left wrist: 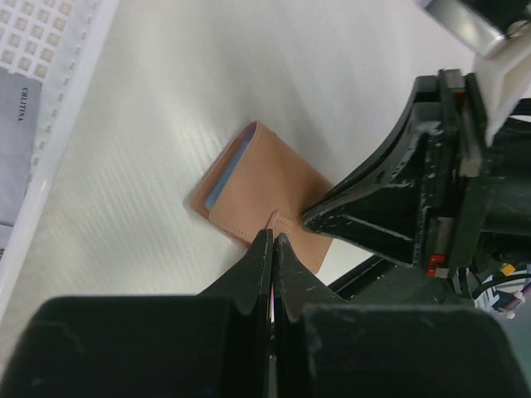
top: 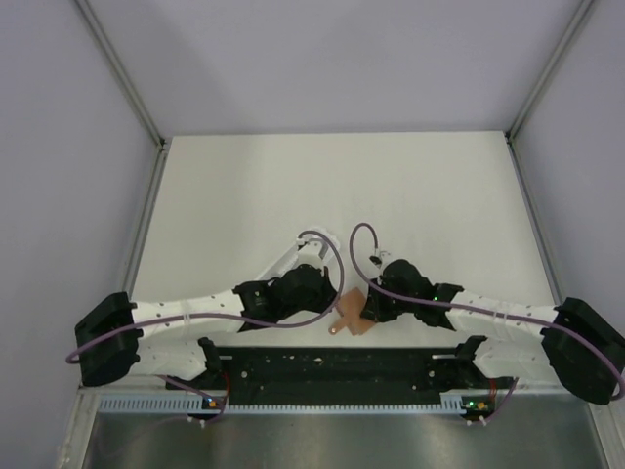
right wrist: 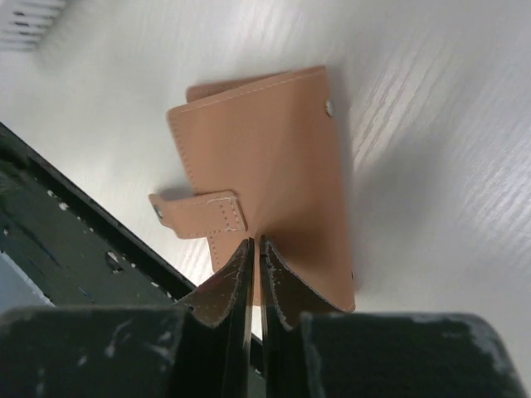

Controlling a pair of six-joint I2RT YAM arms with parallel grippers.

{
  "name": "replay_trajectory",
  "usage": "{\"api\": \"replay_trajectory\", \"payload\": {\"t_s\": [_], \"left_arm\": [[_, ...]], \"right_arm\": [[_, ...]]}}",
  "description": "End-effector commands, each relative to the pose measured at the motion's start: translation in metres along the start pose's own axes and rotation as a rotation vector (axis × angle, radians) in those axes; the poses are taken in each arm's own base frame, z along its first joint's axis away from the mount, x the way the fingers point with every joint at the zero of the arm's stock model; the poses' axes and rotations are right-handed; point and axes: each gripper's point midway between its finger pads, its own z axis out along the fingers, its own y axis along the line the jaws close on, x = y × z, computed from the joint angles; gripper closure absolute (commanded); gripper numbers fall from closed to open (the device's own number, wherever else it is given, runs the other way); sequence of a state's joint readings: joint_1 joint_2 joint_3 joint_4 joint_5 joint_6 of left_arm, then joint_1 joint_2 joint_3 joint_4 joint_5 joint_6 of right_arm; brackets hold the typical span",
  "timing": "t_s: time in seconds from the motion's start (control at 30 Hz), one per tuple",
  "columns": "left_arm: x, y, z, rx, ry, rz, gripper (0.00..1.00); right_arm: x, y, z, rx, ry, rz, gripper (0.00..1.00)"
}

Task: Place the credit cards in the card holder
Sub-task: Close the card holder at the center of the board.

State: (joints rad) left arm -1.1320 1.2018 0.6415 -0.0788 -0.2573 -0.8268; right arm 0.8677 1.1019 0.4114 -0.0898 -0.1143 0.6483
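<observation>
Top view: both arms reach in to the middle of the worktop [top: 342,186], close to their own bases, and meet over the card holder [top: 354,313], which shows only as a small orange-brown patch betw. the left gripper [top: 327,298] and right gripper [top: 374,308]; fingers' state can't be read from up here. Left wrist cam adds more: the left fingers [left wrist: 264,249] are pressed together w/ a hairline gap, tips at the card holder's [left wrist: 257,186] near edge by the strap. Can't tell if they nip the leather. The right gripper [left wrist: 309,217] comes in from the side, its tip on the holder's corner. Same cam alone shows a white tray [left wrist: 58,141] at the frame edge, well apart from the holder, w/ a grey flat card [left wrist: 17,141] lying in it, small print on it, partly cut off. Right wrist cam: right fingers [right wrist: 236,269] nearly closed, tips over the card holder's [right wrist: 274,157] face; holder looks tilted up off the worktop, shadow under it. The black base rail [right wrist: 75,249] runs just beside it. Purple cables [top: 327,244] loop above both wrists in the top view. Holder itself: folded shut, leather-like, stitched border, strap tab [right wrist: 199,215] sticking out loose w/ a snap at its end, 2nd snap stud [right wrist: 329,107] on the cover; pale blue-grey lining [left wrist: 228,170] peeks out along one edge.
</observation>
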Motion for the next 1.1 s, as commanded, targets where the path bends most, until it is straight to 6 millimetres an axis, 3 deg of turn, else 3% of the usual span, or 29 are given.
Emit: {"api": "replay_trajectory", "payload": {"t_s": [0.0,0.17,0.27,0.37,0.63,1.07], "left_arm": [[-0.017,-0.031,0.004,0.080,-0.039,0.012,1.00],[-0.012,-0.043,0.018,0.109,-0.023,0.019,1.00],[-0.004,-0.048,0.029,0.119,0.004,0.027,1.00],[0.006,-0.051,0.038,0.124,0.033,0.037,1.00],[0.037,-0.042,0.047,0.105,0.102,0.032,1.00],[0.051,-0.016,0.039,0.052,0.102,0.003,1.00]], "right_arm": [[0.004,0.016,0.009,-0.103,0.026,0.009,0.91],[-0.028,0.020,-0.020,-0.081,-0.137,-0.006,0.74],[-0.048,0.008,-0.044,-0.025,-0.242,0.014,0.61],[-0.052,-0.006,-0.055,0.028,-0.254,0.036,0.56],[-0.040,-0.030,-0.049,0.113,-0.208,0.050,0.50],[-0.023,-0.023,-0.025,0.019,-0.112,0.039,0.43]]}}
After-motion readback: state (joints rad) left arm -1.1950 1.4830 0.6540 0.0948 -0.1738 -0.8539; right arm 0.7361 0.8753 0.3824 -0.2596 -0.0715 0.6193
